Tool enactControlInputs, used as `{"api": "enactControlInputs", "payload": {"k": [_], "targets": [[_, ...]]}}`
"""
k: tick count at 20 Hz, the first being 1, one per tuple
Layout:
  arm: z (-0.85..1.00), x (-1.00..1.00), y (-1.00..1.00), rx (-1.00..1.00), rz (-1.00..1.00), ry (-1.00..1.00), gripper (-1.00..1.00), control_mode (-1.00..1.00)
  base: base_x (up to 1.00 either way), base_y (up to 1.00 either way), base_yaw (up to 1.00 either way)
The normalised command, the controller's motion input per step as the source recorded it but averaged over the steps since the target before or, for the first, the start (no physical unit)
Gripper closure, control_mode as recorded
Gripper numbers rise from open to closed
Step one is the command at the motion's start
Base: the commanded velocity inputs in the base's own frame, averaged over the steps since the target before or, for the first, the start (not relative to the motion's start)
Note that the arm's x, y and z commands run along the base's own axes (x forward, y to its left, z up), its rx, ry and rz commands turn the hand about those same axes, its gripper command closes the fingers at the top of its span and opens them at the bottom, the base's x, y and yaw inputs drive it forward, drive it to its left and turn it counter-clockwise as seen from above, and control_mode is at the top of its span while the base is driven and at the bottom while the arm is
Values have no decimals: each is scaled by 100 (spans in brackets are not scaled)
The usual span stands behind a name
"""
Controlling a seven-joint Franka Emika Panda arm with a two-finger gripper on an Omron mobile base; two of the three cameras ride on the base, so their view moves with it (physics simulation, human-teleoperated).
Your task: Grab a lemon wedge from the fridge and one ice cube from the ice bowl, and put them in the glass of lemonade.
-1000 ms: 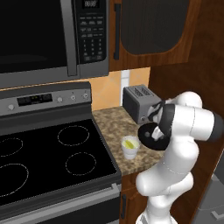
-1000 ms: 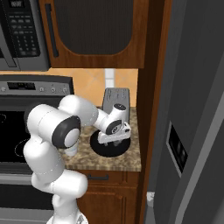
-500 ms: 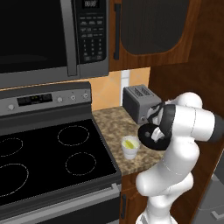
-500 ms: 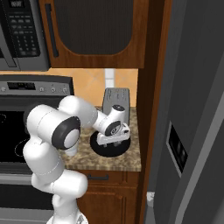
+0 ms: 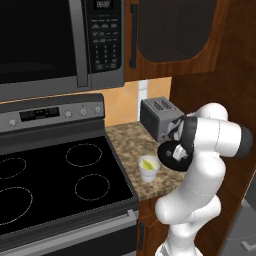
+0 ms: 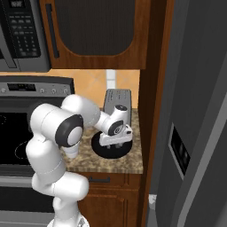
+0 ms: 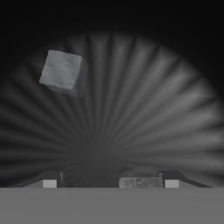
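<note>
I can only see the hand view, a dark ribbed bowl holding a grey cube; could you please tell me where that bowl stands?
Observer: The black round bowl stands on the speckled brown stone counter, just in front of the grey two-slot toaster.
Operator: Thank you; where is the lemonade?
Observer: The small whitish translucent tumbler of pale yellow lemonade stands upright on that counter, beside the bowl on the stove side.
Operator: And the other side?
Observer: The tall grey steel fridge rises there.
</note>
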Motion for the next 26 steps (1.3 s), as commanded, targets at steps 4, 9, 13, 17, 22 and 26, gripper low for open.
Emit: {"api": "enactControlInputs", "payload": {"k": [4,9,13,17,22,26], "targets": [[0,0,0,0,0,0,100,-100,0,0,0],[2,0,2,0,0,0,100,-100,0,0,0],[36,-19,16,0,0,0,100,-100,0,0,0],[73,-66,10,0,0,0,100,-100,0,0,0],[71,-66,44,0,0,0,100,-100,0,0,0],[64,-41,81,0,1,0,100,-100,0,0,0]]}}
